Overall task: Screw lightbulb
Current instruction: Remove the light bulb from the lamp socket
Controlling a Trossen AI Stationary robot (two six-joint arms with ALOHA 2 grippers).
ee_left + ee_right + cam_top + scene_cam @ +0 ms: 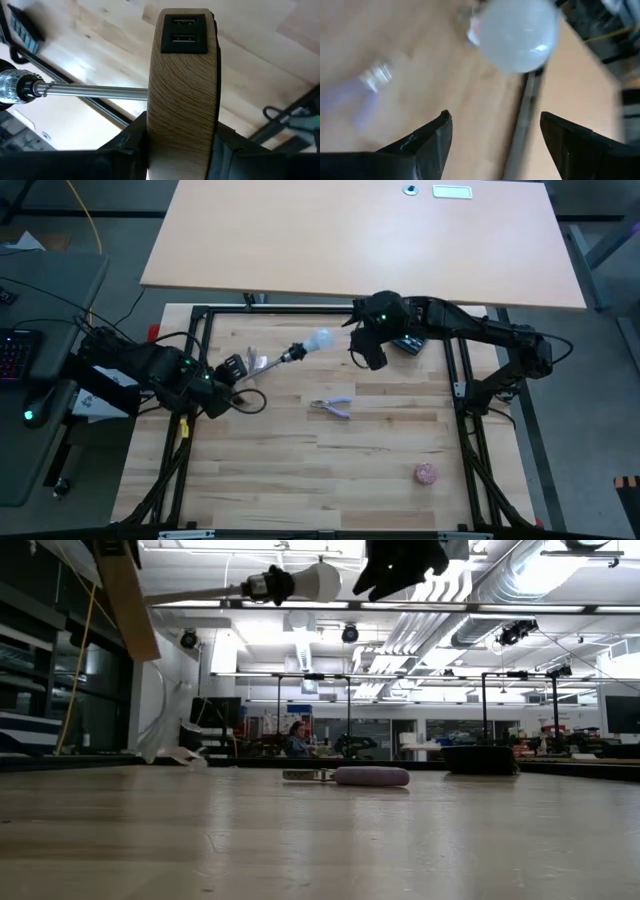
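Lightbulb (320,340): seated in a black socket (293,356) on a thin stem, raised near the tabletop's (380,470) far edge. Left tool (180,150): clamped on the wooden disc (184,105), shown edge-on in its wrist view. Right tool (495,130): wide apart, just off the bulb. Low view alone shows the bulb well clear of the surface.

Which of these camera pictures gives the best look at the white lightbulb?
The low view: the lightbulb shows whole in its black socket, held in the air. The high view shows it small from above. The right wrist view shows only its blurred head beyond the open right gripper. The left wrist view misses it.
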